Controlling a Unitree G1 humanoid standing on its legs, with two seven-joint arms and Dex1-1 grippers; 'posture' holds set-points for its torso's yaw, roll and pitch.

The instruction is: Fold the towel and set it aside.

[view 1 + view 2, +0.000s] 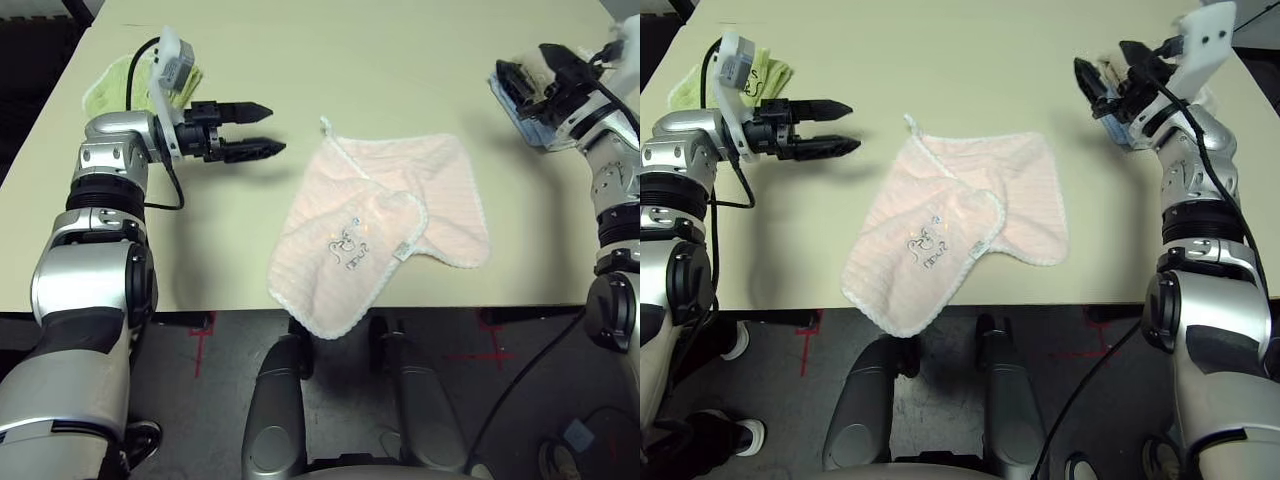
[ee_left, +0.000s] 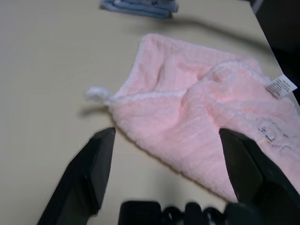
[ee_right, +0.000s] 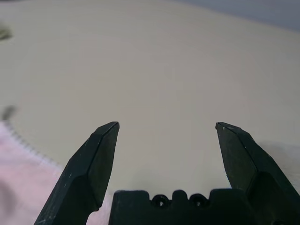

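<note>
Towel point(image 1: 385, 225): pink, one corner folded over, centre of worktop point(image 1: 400, 60). Left claw point(image 1: 262, 132) at 9 o'clock, right claw point(image 1: 1095, 85) at 2 o'clock; both spread, empty. Step: folding underway. Next: pinch an edge.

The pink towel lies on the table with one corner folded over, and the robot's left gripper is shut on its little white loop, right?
Not quite. The left gripper is open and holds nothing; it hangs apart from the pink towel and its loop, as the left wrist view shows. The towel does lie on the table with one corner folded over.
</note>
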